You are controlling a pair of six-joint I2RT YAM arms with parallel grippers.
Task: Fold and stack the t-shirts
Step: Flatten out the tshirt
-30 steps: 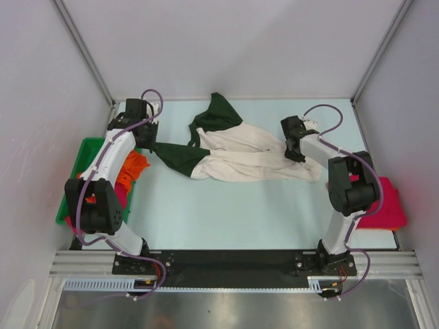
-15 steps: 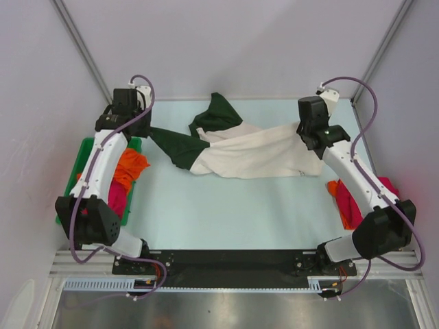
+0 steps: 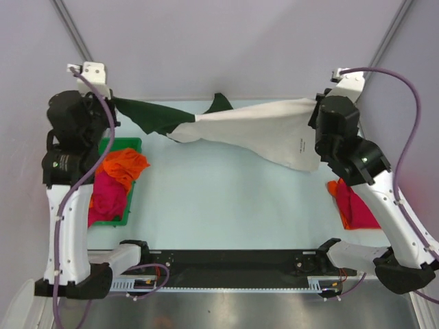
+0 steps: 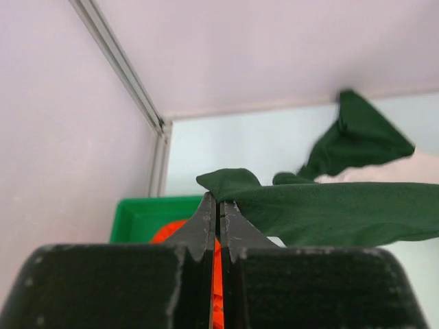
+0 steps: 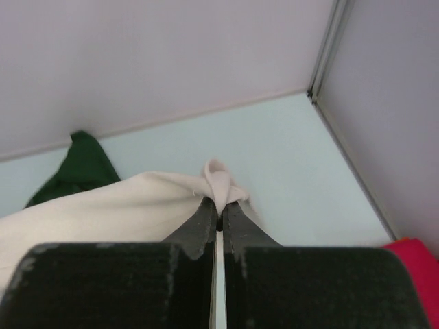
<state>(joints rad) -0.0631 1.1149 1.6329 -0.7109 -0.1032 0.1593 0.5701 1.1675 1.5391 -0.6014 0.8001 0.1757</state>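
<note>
The step in hand looks like spreading out the first garment. The cream cotton t-shirt with dark green sleeves (image 3: 254, 127) hangs stretched in the air across the far side of the pale blue desk (image 3: 219, 205). The left gripper (image 4: 218, 204) is clamped on a green sleeve at the far left, and the right gripper (image 5: 219, 204) is pinched on a cream corner at the far right. Next, I'd judge, both arms need to lower together, keeping the cloth taut, and lay it flat before any fold.

top camera looks down on the whole tabletop (image 3: 226, 199); both wrist cameras look low, close, sharing the tee (image 3: 260, 130).
</note>
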